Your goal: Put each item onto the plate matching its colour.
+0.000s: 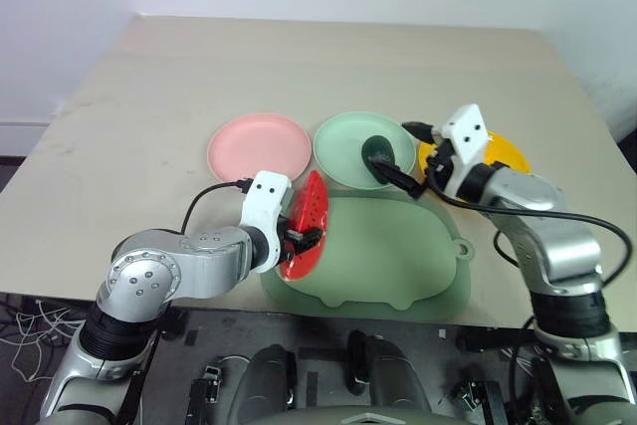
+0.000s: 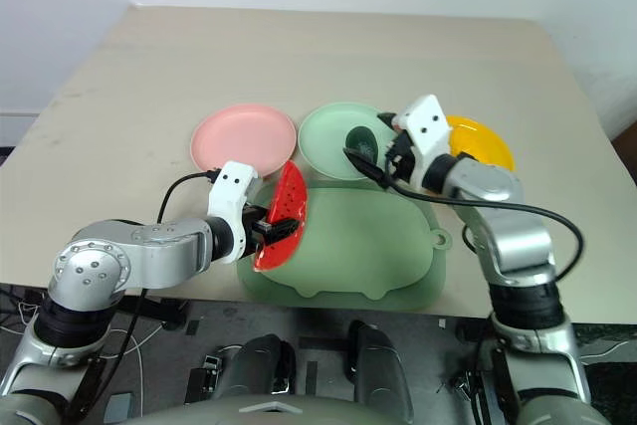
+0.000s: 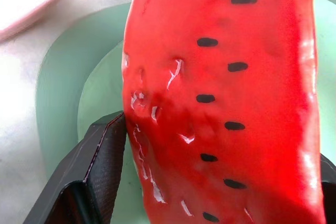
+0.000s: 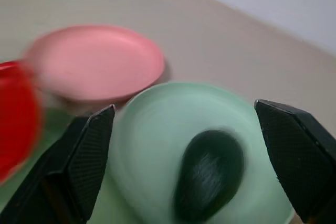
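Pinching the watermelon wedge [image 1: 305, 224], the left end effector [image 1: 299, 238] sits at the near left edge of the pale green board [image 1: 398, 256], its two black fingers [image 3: 100, 166] pressed against the wedge's flanks. The wedge stands on edge, red face toward the robot's left, with its long axis running from the near counter [image 1: 149, 77] edge toward the far edge and tilting a little to the right.

The relation that matters next: the pink plate [image 1: 259, 146] lies just beyond the wedge, farther from the robot and slightly to the left, roughly along the line of the wedge's long axis. The left arm is clearly the nearer one to it. The likely move is a lift and a short carry away from the robot onto that plate.

The right end effector [image 1: 398, 174] is spread wide and holds nothing. It hovers over the near right rim of the mint plate [image 1: 343, 146], which sits right of the pink plate. The avocado [image 1: 379, 150] already lies on the mint plate, between and beyond the spread fingers, apart from them.

The yellow plate [image 1: 506, 154] sits farther right, partly hidden behind the right arm. Whether anything lies on it cannot be told.
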`<state>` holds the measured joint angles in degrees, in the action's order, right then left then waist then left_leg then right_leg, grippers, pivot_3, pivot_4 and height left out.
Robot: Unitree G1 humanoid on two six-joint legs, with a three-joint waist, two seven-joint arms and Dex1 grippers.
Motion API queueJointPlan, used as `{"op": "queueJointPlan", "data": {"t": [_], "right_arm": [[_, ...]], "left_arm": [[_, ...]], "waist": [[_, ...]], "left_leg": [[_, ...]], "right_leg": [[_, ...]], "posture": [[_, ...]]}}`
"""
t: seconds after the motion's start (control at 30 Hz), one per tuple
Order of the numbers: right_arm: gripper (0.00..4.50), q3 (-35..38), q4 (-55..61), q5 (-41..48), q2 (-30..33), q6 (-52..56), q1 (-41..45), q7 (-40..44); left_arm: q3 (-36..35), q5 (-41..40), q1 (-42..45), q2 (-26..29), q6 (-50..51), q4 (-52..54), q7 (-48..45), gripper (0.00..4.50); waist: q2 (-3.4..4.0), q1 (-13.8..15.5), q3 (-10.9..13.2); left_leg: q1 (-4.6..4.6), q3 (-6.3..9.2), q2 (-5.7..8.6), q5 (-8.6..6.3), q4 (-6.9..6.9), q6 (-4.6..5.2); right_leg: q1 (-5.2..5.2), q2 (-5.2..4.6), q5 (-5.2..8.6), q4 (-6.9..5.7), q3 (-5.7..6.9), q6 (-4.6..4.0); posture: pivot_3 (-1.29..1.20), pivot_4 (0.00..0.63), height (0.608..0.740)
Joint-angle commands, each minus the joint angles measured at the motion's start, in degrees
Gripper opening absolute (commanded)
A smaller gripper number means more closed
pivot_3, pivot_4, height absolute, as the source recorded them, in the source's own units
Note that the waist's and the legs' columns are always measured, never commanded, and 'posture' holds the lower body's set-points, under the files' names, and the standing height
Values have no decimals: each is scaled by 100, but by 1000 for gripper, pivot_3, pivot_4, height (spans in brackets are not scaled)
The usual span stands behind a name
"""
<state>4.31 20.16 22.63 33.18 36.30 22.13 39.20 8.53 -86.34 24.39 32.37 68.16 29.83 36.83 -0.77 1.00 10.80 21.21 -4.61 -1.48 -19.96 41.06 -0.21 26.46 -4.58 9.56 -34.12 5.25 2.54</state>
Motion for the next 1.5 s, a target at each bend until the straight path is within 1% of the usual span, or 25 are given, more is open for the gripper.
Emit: {"op": "queueJointPlan", "data": {"t": [0.03, 0.1, 0.13, 0.23, 0.3, 0.37, 0.43, 0.57, 0.67, 0.7, 0.73, 0.8, 0.9, 1.03, 1.13, 1.2, 1.27, 1.33, 1.37, 1.43, 1.5], "right_arm": [[4500, 328, 672, 695, 450, 470, -544, 546], [4500, 244, 769, 660, 588, 481, -816, 559], [4500, 156, 771, 568, 595, 405, -914, 524], [4500, -45, 720, 410, 532, 250, -1039, 441], [4500, -213, 692, 367, 376, 239, -973, 303], [4500, -419, 733, 324, 232, 222, -907, 210], [4500, -539, 765, 304, 127, 214, -860, 155], [4500, -696, 776, 229, 10, 178, -797, 36], [4500, -691, 793, 203, 10, 162, -806, -11], [4500, -680, 801, 205, 14, 161, -811, -31], [4500, -649, 792, 216, 34, 149, -823, -22], [4500, -612, 805, 218, 50, 158, -834, -55], [4500, -535, 780, 233, 108, 149, -853, -47], [4500, -472, 668, 229, 217, 131, -793, 0], [4500, -379, 480, 214, 327, 44, -721, 106], [4500, -339, 312, 156, 403, -12, -627, 147], [4500, -223, 89, 120, 519, -84, -551, 209], [4500, -12, -61, 191, 575, -155, -561, 254], [4500, 111, -132, 225, 606, -224, -597, 301], [4500, 380, -226, 306, 605, -450, -768, 419], [4500, 598, -199, 410, 689, -561, -1088, 656]], "left_arm": [[-157, 100, 280, -12, -193, 104, -172, 3242], [-246, 296, 526, 4, -206, -56, -229, 3236], [-286, 519, 723, 22, -225, -231, -323, 3236], [-395, 1195, 1212, -42, -374, -899, -532, 3236], [-391, 1927, 1670, -109, -561, -1763, -694, 3236], [-631, 2442, 2041, -397, -870, -2791, -667, 3236], [-700, 2867, 2291, -598, -1052, -3450, -929, 3236], [-804, 3560, 2682, -931, -1281, -4423, -1515, 3236], [-912, 3937, 2792, -1094, -1221, -4683, -1736, 3236], [-972, 4020, 2793, -1147, -1171, -4677, -1781, 3236], [-1020, 4102, 2801, -1216, -1135, -4666, -1807, 3898], [-1211, 4156, 2751, -1316, -1029, -4486, -1839, 4473], [-1518, 4155, 2715, -1476, -874, -4160, -1803, 4473], [-2096, 3969, 2698, -1676, -560, -3460, -1552, 4473], [-2293, 4001, 2719, -1796, -414, -3004, -1468, 4473], [-2111, 4240, 2577, -1436, -466, -2474, -1830, 4473], [-1622, 4715, 2136, -624, -944, -1755, -2717, 4473], [-1725, 4802, 1490, -157, -1514, -1228, -3526, 4473], [-1843, 4785, 1202, -64, -1727, -1059, -3797, 4473], [-1910, 4957, 428, 302, -2219, -738, -4476, 4473], [-2038, 5052, -473, 499, -2644, -470, -5086, 4473]], "waist": [[-2, -10, 1], [-4, -24, 2], [-4, -32, 2], [-4, -29, 2], [-4, -28, 2], [-4, -21, 2], [-6, -23, 3], [-7, -16, 3], [-9, -19, 5], [-9, -23, 5], [-10, -24, 5], [-11, -23, 6], [-15, -25, 8], [-15, -25, 8], [-17, -27, 9], [-18, -30, 10], [-17, -75, 11], [-12, -112, 11], [-11, -115, 10], [-12, -85, 10], [-13, -46, 10]], "left_leg": [[-1, 3, 0, 0, 0, 0], [-4, 1, 0, -7, 0, 13], [-5, 2, 0, -16, 0, 29], [-10, 3, 2, -16, 0, 29], [-14, 0, 2, -15, -2, 28], [-10, 0, 3, -11, -2, 21], [-7, -4, 5, 1, -1, 1], [9, -13, 5, 3, 0, -2], [14, -13, 5, 2, 0, -1], [15, -13, 5, 2, -1, -1], [14, -12, 4, 2, -2, -1], [13, -12, 3, 2, -1, -1], [10, -8, 2, 2, 1, -1], [8, 5, 0, 2, 2, -1], [8, 6, 0, 2, 1, -1], [6, 5, 0, 2, 2, -1], [6, 3, 0, 2, 1, -1], [2, -5, -2, 2, -9, -2], [0, -7, -6, 2, -10, -3], [3, -8, -8, 2, -10, -3], [6, -9, -8, 1, -7, -1]], "right_leg": [[-3, 0, 0, 1, 3, 0], [-6, 0, 1, 2, 3, -1], [-6, 1, 1, 2, 3, -2], [-8, 8, 2, 0, 2, -2], [-7, 9, 2, -1, -1, -2], [-7, 11, 1, 0, 1, -2], [-7, 11, 0, 2, 3, -1], [0, 8, 0, 6, 8, 1], [0, 7, 0, 7, 15, 3], [1, 7, 0, 8, 16, 3], [1, 6, 0, 7, 16, 3], [1, 4, 0, 9, 16, 3], [1, 1, 0, 8, 15, 3], [0, -1, 0, 5, 14, 3], [0, -1, 0, 5, 14, 3], [-1, -1, 0, 4, 14, 3], [2, 0, 0, 2, 13, 3], [10, 4, 1, -4, 4, 1], [10, 4, 1, -5, 4, 0], [11, 3, 1, -1, 5, 0], [11, 2, 1, 2, 6, 0]], "posture": [[0, 150, 740], [0, 150, 740], [0, 150, 740], [0, 150, 740], [0, 150, 740], [0, 150, 740], [0, 150, 740], [0, 150, 740], [0, 150, 740], [0, 150, 740], [0, 150, 740], [0, 150, 740], [0, 150, 740], [0, 150, 740], [0, 150, 740], [0, 150, 740], [0, 150, 740], [0, 150, 740], [0, 150, 740], [0, 150, 740], [0, 150, 740]]}}
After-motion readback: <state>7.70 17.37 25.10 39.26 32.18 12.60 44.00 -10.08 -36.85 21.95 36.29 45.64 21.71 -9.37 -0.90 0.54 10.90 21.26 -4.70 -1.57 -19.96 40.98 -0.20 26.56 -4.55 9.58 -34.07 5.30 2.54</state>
